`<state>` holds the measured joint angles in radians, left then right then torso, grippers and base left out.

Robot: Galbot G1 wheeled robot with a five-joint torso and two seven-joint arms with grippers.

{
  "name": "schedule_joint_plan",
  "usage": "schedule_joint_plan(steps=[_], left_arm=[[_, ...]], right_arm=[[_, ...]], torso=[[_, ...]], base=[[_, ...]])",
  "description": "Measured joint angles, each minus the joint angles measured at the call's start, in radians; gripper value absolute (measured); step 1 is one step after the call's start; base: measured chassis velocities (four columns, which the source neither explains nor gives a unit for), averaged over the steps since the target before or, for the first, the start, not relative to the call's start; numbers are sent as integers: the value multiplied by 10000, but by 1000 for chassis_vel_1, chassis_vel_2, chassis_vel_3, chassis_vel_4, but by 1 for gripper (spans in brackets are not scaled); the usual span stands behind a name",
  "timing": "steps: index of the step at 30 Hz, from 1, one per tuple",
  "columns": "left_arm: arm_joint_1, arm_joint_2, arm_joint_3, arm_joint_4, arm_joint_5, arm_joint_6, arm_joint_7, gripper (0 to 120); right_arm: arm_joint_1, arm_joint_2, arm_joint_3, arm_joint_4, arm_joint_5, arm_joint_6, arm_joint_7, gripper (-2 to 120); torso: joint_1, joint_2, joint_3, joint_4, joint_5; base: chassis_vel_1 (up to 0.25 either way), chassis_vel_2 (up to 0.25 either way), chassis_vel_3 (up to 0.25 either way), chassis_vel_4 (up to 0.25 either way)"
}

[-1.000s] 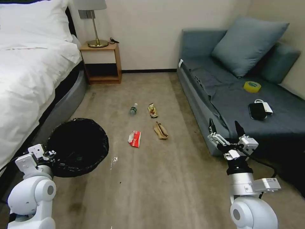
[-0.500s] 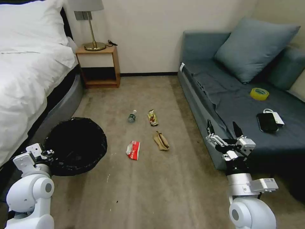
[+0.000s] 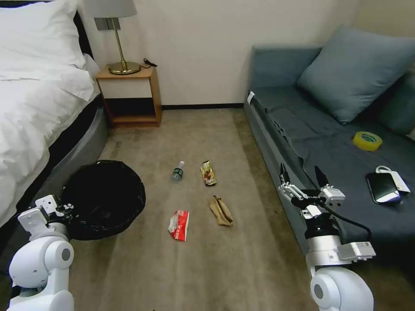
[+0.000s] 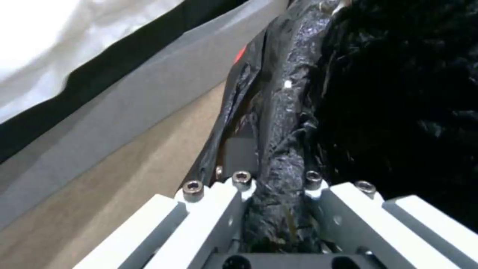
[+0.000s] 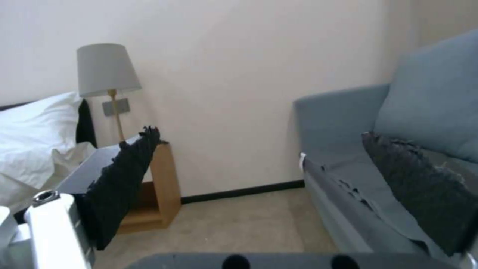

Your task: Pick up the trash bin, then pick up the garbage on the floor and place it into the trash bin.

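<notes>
The trash bin [image 3: 106, 196], round and lined with a crinkled black bag, is at my lower left beside the bed. My left gripper [image 3: 65, 210] is shut on its near rim; in the left wrist view the gripper [image 4: 279, 183] pinches the black bag's folded edge [image 4: 283, 112]. The garbage lies on the carpet ahead: a small clear bottle [image 3: 177, 170], a gold-brown wrapper [image 3: 208, 172], tan crumpled paper [image 3: 221, 211] and a red-white packet [image 3: 179, 225]. My right gripper [image 3: 302, 178] is open and empty, raised by the sofa's front edge, fingers [image 5: 124, 175] spread wide.
A white bed [image 3: 39, 108] runs along the left. A wooden nightstand [image 3: 129, 95] with a lamp stands at the back wall. A blue-grey sofa [image 3: 328, 147] on the right carries a cushion, a yellow tape roll [image 3: 367, 141] and a black phone [image 3: 382, 188].
The whole picture has shifted, so the camera moved: floor litter now sits lower, and the things on the sofa lower and farther right. The left gripper keeps hold of the bin; the right stays open.
</notes>
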<state>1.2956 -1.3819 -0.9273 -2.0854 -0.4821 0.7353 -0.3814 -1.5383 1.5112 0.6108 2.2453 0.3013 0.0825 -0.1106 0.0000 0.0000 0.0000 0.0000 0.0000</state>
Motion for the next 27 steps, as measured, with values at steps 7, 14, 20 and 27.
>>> schedule_joint_plan(steps=[7,14,20,27], left_arm=[[-51,-34,-2,88,6,1,3,2],[-119,-44,-39,158,13,2,7,2],[-100,-27,-76,186,13,2,22,2],[-94,21,-28,196,14,2,31,2]], right_arm=[[66,-30,-49,-72,-23,-11,0,100],[245,-145,-279,-246,-58,-106,-3,100],[709,-441,-821,-632,-240,-342,255,100],[1952,-1573,-2497,-1649,684,-2212,1493,100]], torso=[[0,0,0,-1,0],[1,0,0,-1,0],[2,-1,1,-1,0],[0,0,-1,-2,-1]], base=[[-174,186,185,-176],[-177,182,175,-174],[-109,123,114,-131],[6,8,5,0]])
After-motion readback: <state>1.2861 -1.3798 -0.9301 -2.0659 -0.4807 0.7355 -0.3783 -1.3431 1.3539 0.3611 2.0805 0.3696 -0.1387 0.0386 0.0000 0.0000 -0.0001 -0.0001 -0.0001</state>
